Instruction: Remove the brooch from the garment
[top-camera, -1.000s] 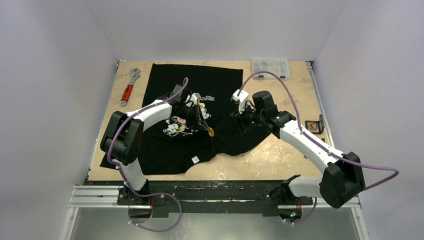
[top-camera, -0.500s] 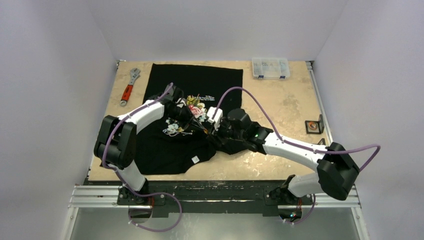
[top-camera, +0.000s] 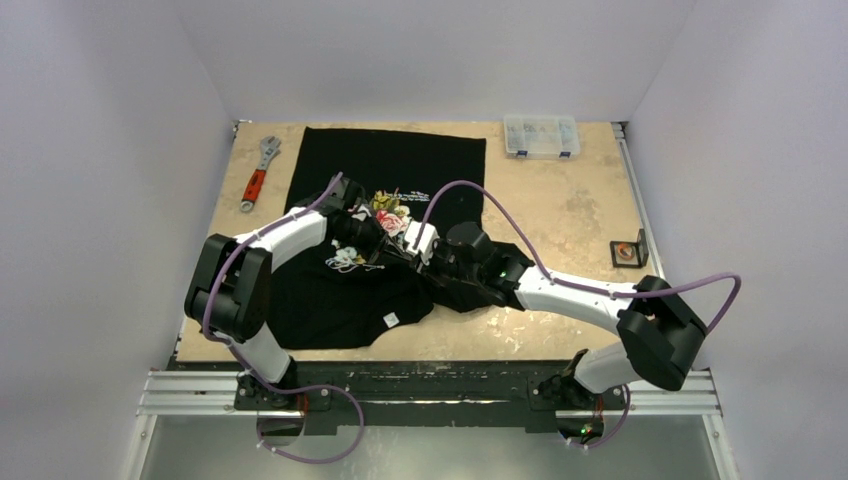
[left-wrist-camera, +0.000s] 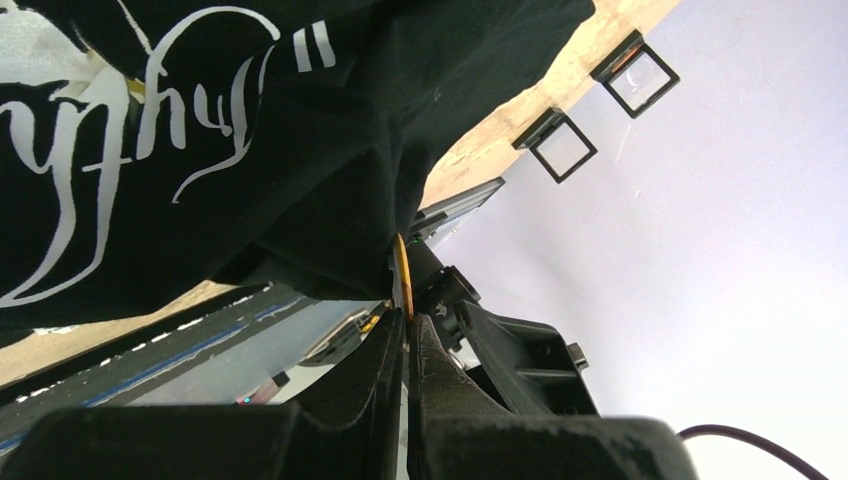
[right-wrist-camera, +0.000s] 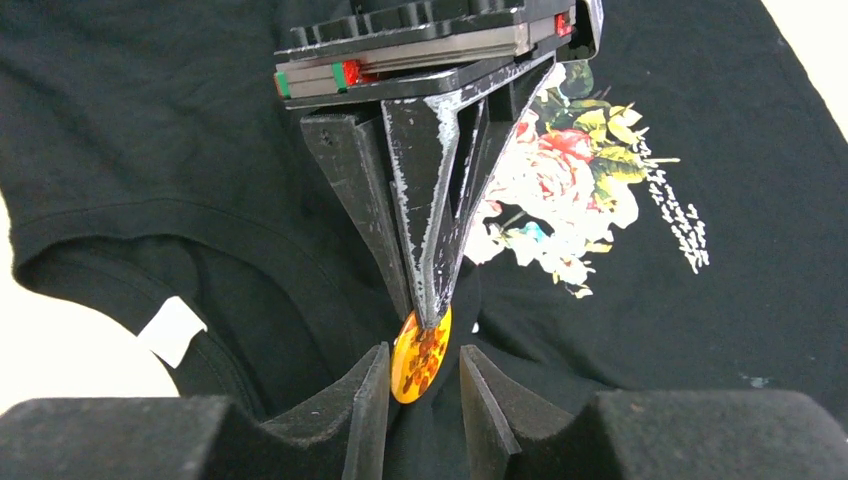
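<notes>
Brooch (right-wrist-camera: 420, 358) not yet off: it looks pinned to the garment (right-wrist-camera: 200, 150), near the surface's middle. The left pincer (right-wrist-camera: 432, 316) pinches its top edge. The right pincer (right-wrist-camera: 424, 362), spread, flanks it. Pulling it free is left.

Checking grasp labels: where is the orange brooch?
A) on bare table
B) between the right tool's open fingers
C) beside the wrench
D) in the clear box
B: the brooch sits in the gap of the open right tool, with the shut left tool pinching its top edge.
</notes>
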